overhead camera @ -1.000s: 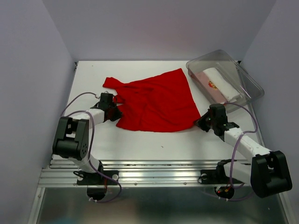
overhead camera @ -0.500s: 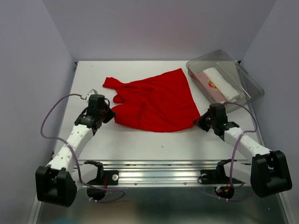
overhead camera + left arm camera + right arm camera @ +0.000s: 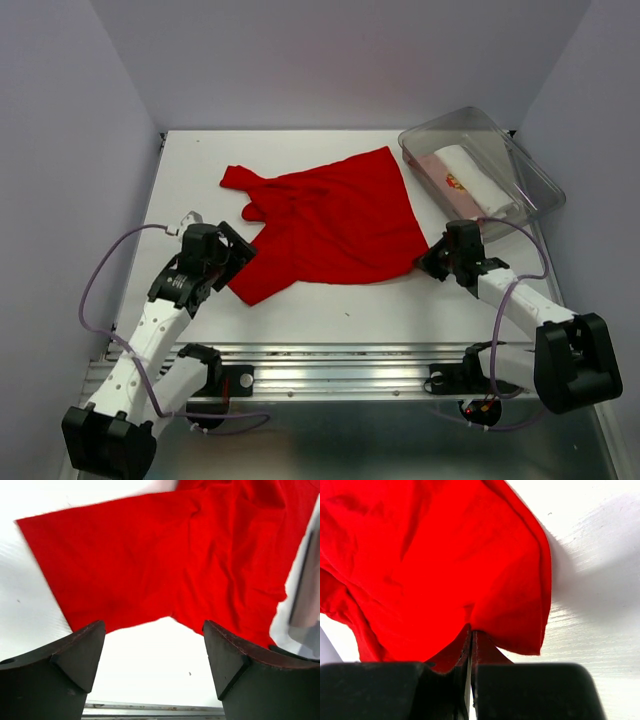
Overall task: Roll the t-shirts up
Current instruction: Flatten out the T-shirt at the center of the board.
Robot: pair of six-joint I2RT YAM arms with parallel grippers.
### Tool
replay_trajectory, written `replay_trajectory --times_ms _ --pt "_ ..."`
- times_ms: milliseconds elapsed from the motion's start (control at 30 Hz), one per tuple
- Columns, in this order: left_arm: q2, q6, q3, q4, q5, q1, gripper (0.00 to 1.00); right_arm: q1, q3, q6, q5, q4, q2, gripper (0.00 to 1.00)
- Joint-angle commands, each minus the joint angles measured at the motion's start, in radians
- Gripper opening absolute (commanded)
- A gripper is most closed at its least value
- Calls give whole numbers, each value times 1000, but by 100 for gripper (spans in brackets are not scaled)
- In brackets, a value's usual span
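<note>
Soft, creased bright red cloth t-shirt (image 3: 335, 215) lies spread on white table (image 3: 300, 310). L gripper (image 3: 232, 262) sits just off its 7 o'clock corner, jaws wide apart, empty. R gripper (image 3: 432, 262) at 4 o'clock, pinched tight on shirt edge, fabric bunched.

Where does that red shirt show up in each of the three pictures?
Top external: red t-shirt spread in the middle.
Left wrist: red t-shirt fills the upper picture.
Right wrist: red t-shirt fills the upper left, down to bottom centre.
Shared landmark: the white table.
</note>
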Motion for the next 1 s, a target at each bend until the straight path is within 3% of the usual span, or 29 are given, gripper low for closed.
replay_trajectory --times_ms 0,367,500,767,967 --pt "70 98 104 10 -135 -4 83 -5 28 -12 12 15 -31 1" --pt "432 176 145 74 -195 14 70 -5 10 -13 13 -1 -78 1" --pt "477 138 157 36 -249 28 89 -5 13 -12 9 -2 -83 1" --pt "584 99 147 -19 -295 28 93 -5 20 -12 10 -1 -74 1" --pt "609 106 87 106 -165 28 99 -5 17 -9 13 0 -72 1"
